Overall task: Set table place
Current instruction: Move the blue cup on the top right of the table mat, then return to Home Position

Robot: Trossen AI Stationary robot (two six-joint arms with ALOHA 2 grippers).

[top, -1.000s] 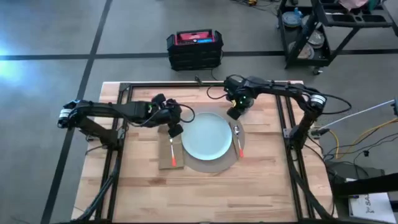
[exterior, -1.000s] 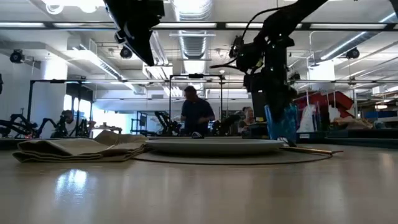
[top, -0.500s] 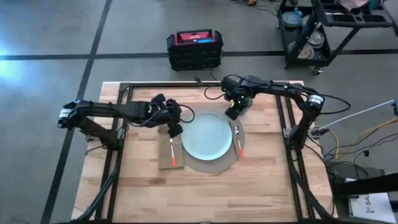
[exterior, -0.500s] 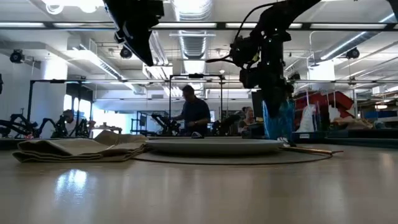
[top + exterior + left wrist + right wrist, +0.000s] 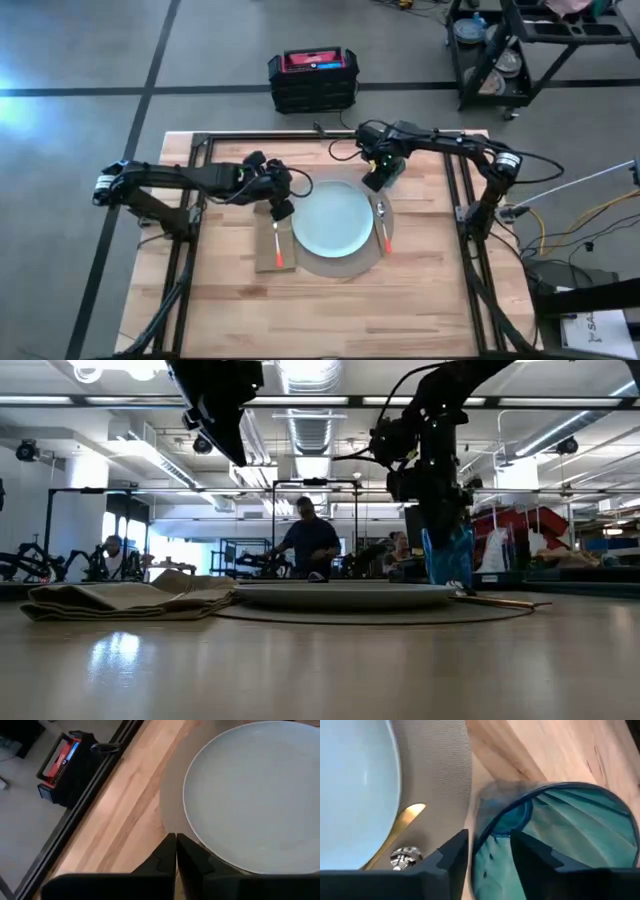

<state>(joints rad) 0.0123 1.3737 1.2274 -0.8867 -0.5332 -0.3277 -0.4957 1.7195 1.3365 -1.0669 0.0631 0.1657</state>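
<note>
Right gripper: the right gripper [image 5: 381,176] is hanging at about one o'clock of the plate, its dark fingers [image 5: 451,851] standing apart astride the rim of the teal cup [image 5: 555,837], one finger outside the wall and one inside the mouth.
Cup: the ribbed teal cup (seen through as blue in the low view [image 5: 448,556]) is standing upright at the mat's far-right edge, at the bowl end of the spoon; whether its base is touching the wood I cannot tell.
Left gripper: the left gripper [image 5: 283,209] is hovering at roughly ten o'clock of the plate, above the far end of the napkin, its fingers [image 5: 167,857] pressing together with nothing between them.
Plate: the pale blue-green plate [image 5: 338,218] is sitting centred on the round tan mat [image 5: 337,268].
Napkin: the brown cloth napkin [image 5: 268,255] is lying at nine o'clock of the plate, with the orange-handled fork [image 5: 277,246] resting along it.
Spoon: the orange-handled spoon [image 5: 384,228] is lying on the mat at three o'clock of the plate, just beside its rim.
Table: the butcher-block table [image 5: 330,312] is carrying the whole setting inside its black rail frame.
Room: a person [image 5: 308,542] is standing well behind the table.
</note>
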